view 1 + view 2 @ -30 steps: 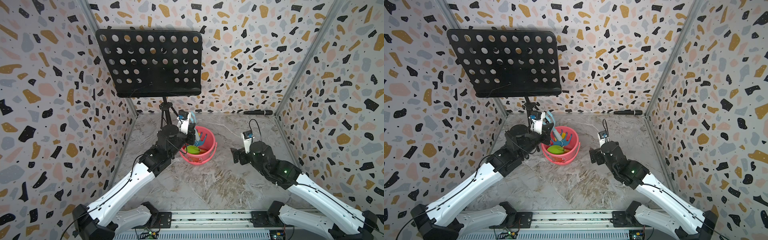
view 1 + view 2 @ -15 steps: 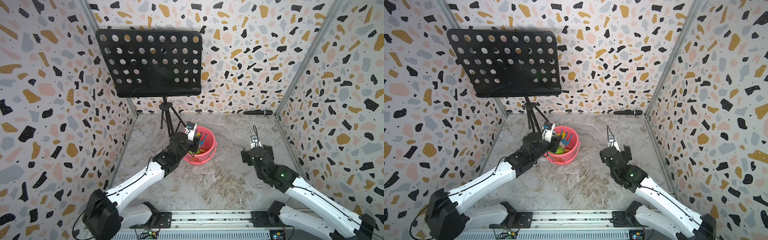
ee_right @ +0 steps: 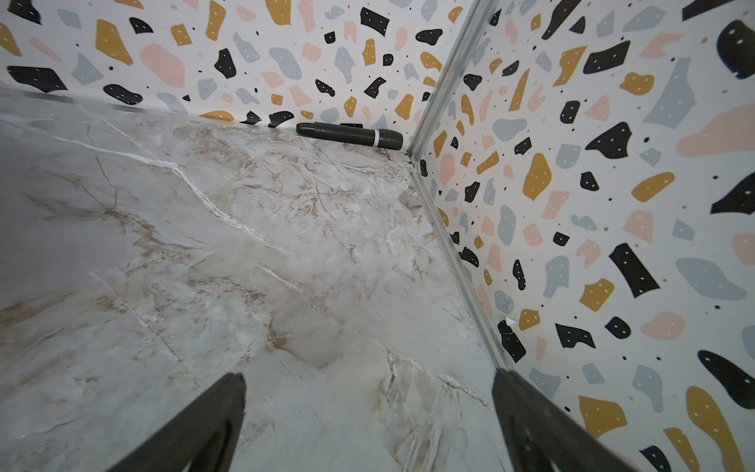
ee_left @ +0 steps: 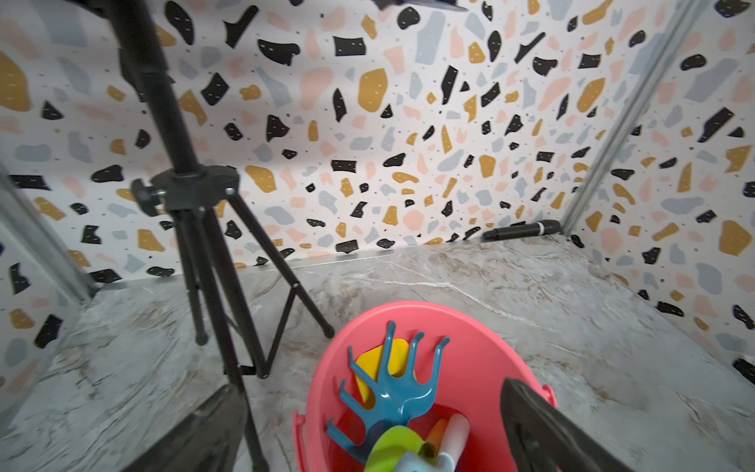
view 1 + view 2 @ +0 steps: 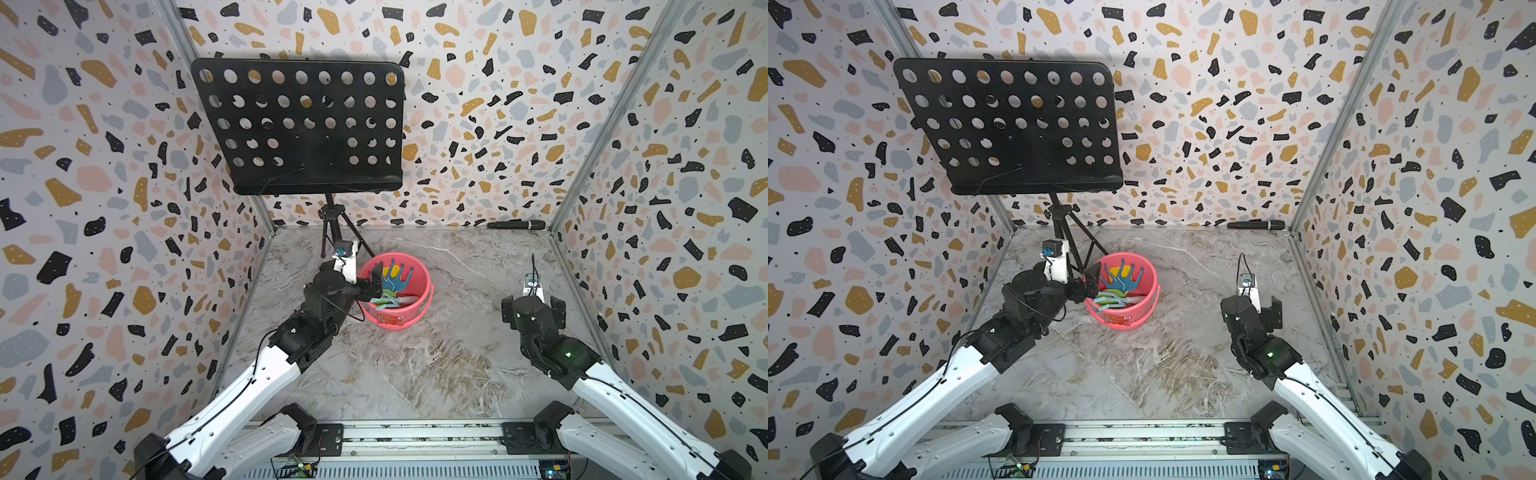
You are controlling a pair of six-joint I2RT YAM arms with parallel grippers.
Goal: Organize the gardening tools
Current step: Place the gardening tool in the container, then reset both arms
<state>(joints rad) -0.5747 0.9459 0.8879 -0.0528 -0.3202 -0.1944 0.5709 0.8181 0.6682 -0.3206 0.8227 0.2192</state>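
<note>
The gardening tools lie together in a pink bucket. A blue forked rake leans on a yellow shovel. Below them are a green spade, an orange handle and a white handle. My left gripper is open at the bucket's left rim, one finger over the bucket, one outside, holding nothing. My right gripper stands open over bare floor at the right.
A black music stand on a tripod stands just behind and left of the bucket. A black microphone lies along the back wall near the right corner. Patterned walls close three sides.
My left gripper came down from above the bucket to its rim and opened; the pale-blue tool it carried now lies in the bucket. My right arm drew back to the right.
</note>
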